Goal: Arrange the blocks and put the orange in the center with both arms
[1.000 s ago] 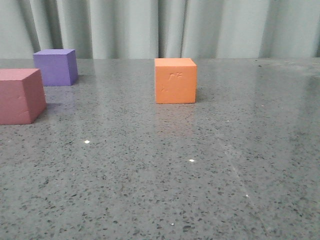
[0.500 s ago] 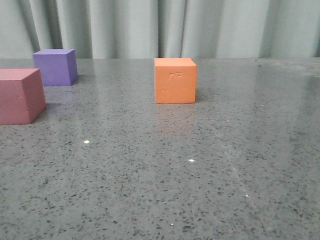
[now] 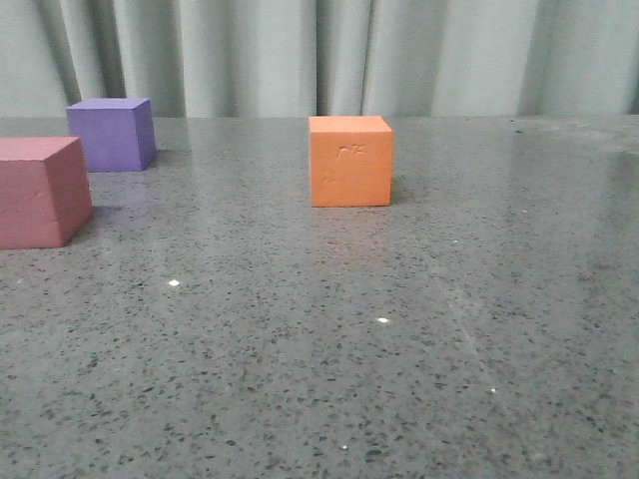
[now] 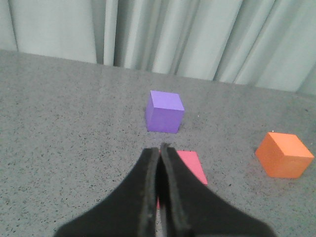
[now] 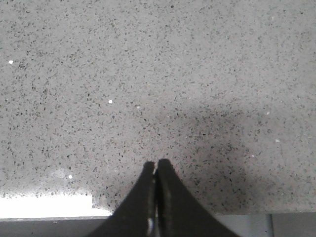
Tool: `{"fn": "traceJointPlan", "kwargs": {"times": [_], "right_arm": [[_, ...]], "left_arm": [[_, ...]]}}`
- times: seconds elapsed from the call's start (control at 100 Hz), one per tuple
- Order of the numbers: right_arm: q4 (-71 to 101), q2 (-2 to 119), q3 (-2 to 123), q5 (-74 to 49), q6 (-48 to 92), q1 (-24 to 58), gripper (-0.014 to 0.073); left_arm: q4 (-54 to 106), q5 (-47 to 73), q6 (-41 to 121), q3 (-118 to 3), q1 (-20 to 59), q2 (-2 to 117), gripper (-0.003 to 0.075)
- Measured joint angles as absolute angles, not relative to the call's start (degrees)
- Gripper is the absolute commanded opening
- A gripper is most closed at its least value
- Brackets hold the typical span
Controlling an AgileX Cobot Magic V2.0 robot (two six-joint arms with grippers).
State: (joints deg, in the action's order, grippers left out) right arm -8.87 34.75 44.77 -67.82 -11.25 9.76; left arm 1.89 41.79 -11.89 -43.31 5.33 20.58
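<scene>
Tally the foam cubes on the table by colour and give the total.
pink-red cube: 1
purple cube: 1
orange cube: 1
Total: 3

**Both grippers closed, nothing held**

Left gripper (image 4: 160, 148): the two black fingers are pressed together along their length, tips meeting in a point. Nothing sits between them. The tips are raised above the grey stone tabletop (image 4: 59, 123), not touching it.

Right gripper (image 5: 156, 164): fingers likewise pressed together, tips touching, nothing clamped. It points down at the tabletop and casts a soft shadow on the stone just beyond the tips.

Neither arm appears in the front view.
</scene>
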Motion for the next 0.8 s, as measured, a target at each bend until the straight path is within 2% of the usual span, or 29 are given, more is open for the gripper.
{"fn": "traceJointPlan", "kwargs": {"times": [0.22, 0.47, 0.54, 0.59, 0.64, 0.71, 0.76, 0.8], "right_arm": [[-8.87, 34.75, 44.77, -67.82, -11.25, 9.76, -0.0067], [-8.87, 34.75, 44.77, -67.94, -11.25, 9.76, -0.0067], [-8.87, 34.75, 44.77, -68.04, -11.25, 9.76, -0.0067], [-8.87, 34.75, 44.77, -68.04, -11.25, 9.76, -0.0067], [-8.87, 34.75, 44.77, -68.04, -11.25, 9.76, -0.0067], [-8.87, 34.75, 44.77, -68.04, -11.25, 9.76, -0.0067], [-8.87, 34.75, 44.77, -68.04, -11.25, 9.76, -0.0067], [-8.87, 34.75, 44.77, -68.04, -11.25, 9.76, -0.0067]], "left_arm": [[1.89, 42.4, -11.84, -48.83, 5.33, 29.78, -0.0019], [1.89, 42.18, -11.75, -48.88, 5.33, 31.58, -0.0018], [1.89, 41.79, -11.75, -48.88, 5.33, 31.58, 0.0002], [1.89, 41.39, -11.75, -48.88, 5.33, 31.58, 0.006], [1.99, 40.86, -11.75, -48.88, 5.33, 31.58, 0.016], [2.21, 40.43, -11.75, -48.88, 5.33, 31.58, 0.037], [2.52, 40.33, -11.75, -48.88, 5.33, 31.58, 0.0553], [2.62, 40.24, -11.75, -48.88, 5.33, 31.58, 0.065]]}}
